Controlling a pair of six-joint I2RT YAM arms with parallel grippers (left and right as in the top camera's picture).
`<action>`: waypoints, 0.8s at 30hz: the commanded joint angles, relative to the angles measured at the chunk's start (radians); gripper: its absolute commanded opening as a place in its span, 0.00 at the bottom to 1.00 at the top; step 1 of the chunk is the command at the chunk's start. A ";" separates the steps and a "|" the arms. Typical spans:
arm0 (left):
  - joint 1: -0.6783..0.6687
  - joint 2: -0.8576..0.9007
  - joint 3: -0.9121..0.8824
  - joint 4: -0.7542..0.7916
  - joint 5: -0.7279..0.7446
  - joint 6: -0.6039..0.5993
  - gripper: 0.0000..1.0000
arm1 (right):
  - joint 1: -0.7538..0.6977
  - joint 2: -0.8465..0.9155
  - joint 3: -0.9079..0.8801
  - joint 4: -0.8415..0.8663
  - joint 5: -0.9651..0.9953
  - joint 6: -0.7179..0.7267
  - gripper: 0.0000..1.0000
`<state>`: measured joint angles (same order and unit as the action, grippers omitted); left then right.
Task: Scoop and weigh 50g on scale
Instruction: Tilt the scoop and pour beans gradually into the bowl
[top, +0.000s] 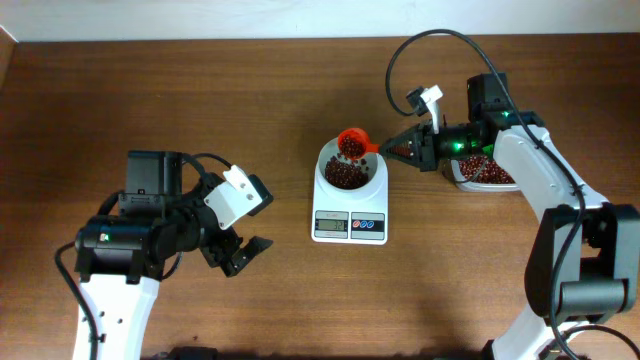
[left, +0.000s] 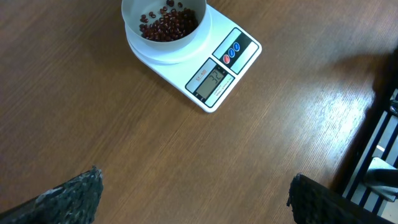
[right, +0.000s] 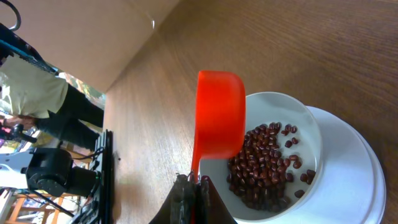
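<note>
Left of the small white digital scale (top: 350, 215), the left gripper (top: 250, 222) hangs wide open and empty. The scale's round white bowl (top: 376, 178) already holds a heap of small reddish-brown beans (top: 346, 177). Above its far rim the right gripper (top: 400, 148) is clenched on the orange-red plastic scoop (top: 352, 143) by its handle — best tipped slowly, a few beans at a time, watching the grey display (top: 331, 226).

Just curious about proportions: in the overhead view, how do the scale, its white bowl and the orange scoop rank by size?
Largest to smallest:
1. scale, the whole body
2. white bowl
3. orange scoop, clearly smallest even though raised nearer the camera
</note>
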<state>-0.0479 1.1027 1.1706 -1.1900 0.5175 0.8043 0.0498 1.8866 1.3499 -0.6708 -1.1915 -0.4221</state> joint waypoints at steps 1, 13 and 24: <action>0.005 -0.002 0.008 -0.001 0.017 0.013 0.99 | 0.009 0.011 0.006 0.007 0.010 -0.003 0.04; 0.005 -0.002 0.008 -0.001 0.017 0.013 0.99 | 0.009 0.011 0.006 0.046 0.103 -0.040 0.04; 0.005 -0.002 0.008 -0.001 0.017 0.013 0.99 | 0.009 0.011 0.006 0.014 0.093 -0.003 0.04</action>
<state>-0.0479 1.1027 1.1706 -1.1900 0.5175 0.8043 0.0517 1.8866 1.3499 -0.6506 -1.0779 -0.4404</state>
